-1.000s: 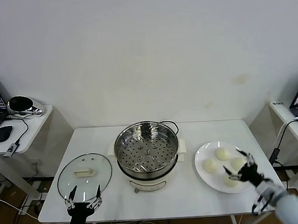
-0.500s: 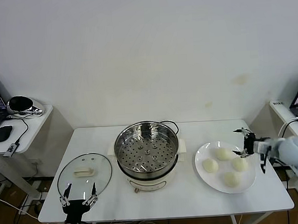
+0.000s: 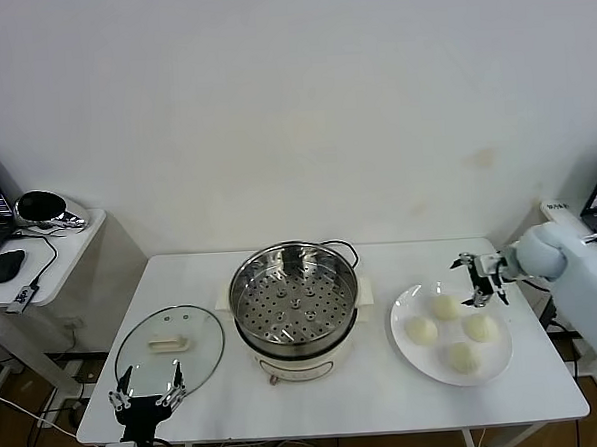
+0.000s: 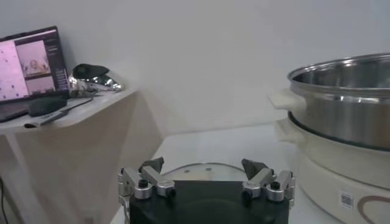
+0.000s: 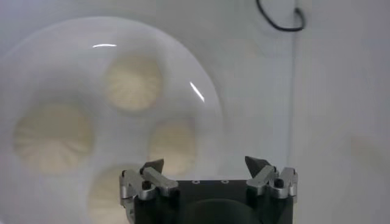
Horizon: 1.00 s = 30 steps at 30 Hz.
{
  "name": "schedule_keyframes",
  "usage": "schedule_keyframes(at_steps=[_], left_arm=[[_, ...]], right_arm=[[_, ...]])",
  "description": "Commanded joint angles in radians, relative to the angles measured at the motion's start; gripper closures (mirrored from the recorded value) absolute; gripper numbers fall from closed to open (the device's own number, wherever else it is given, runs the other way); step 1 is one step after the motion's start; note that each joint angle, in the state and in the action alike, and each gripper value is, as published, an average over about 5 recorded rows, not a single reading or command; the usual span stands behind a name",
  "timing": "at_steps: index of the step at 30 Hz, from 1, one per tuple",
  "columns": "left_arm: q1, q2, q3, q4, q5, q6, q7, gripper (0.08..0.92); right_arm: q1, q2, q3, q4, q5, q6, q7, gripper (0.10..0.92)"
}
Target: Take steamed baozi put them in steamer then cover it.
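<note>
Four baozi (image 3: 448, 329) lie on a white plate (image 3: 418, 356) at the lower right of the head view, none in the steamer (image 3: 294, 312), which stands at centre with its tray bare. The right gripper (image 3: 480, 279) hovers above the plate's far edge, jaws spread and empty. The cover (image 3: 170, 352) lies flat at lower left, its handle's long axis running left to right. The left gripper (image 3: 145, 398) hangs at the table's near edge beside the cover, open and empty.

Count: four pleated cream-white round buns (image 3: 445, 307) on one flat white plate (image 3: 409, 351); beside it one stainless-steel steamer pot (image 3: 293, 296), one clear glass lid (image 3: 170, 347).
</note>
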Motion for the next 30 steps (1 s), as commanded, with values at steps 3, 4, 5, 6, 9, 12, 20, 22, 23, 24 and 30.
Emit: schedule_keyframes(at_steps=[3,4,5,6,9,12,20,22,23,24,30], left_arm=[[0.001,-0.001,-0.006,0.0,-0.001,0.007,-0.002,0.177],[0.002,-0.001,-0.007,0.0,-0.001,0.007,-0.002,0.177],[0.003,-0.001,-0.007,0.0,-0.001,0.006,-0.002,0.177],[0.004,-0.001,-0.007,0.0,-0.001,0.006,-0.002,0.177],[0.005,0.0,-0.008,-0.003,0.0,0.006,-0.001,0.177],[0.004,0.003,-0.011,-0.005,0.0,0.006,-0.001,0.177],[0.006,0.006,-0.018,-0.017,0.007,0.005,-0.001,0.177],[0.007,0.005,-0.018,-0.021,0.009,0.005,-0.001,0.177],[0.007,0.005,-0.017,-0.022,0.01,0.005,-0.001,0.177],[0.007,0.004,-0.017,-0.021,0.01,0.005,-0.001,0.177],[0.008,0.006,-0.018,-0.018,0.009,0.005,-0.002,0.177]], right_arm=[[0.075,0.096,-0.12,-0.168,-0.026,-0.017,-0.037,0.203],[0.071,0.1,-0.114,-0.175,-0.028,-0.022,-0.031,0.203],[0.068,0.105,-0.108,-0.181,-0.029,-0.026,-0.026,0.203],[0.065,0.109,-0.102,-0.189,-0.031,-0.03,-0.021,0.203],[0.058,0.124,-0.086,-0.213,-0.038,-0.036,-0.005,0.203],[0.053,0.14,-0.076,-0.237,-0.044,-0.039,0.011,0.203],[0.065,0.172,-0.067,-0.273,-0.051,-0.046,0.033,0.206],[0.067,0.173,-0.072,-0.271,-0.049,-0.051,0.028,0.22],[0.069,0.172,-0.075,-0.269,-0.048,-0.053,0.024,0.229],[0.07,0.17,-0.079,-0.266,-0.046,-0.054,0.019,0.24],[0.076,0.154,-0.098,-0.245,-0.026,-0.06,-0.004,0.328]])
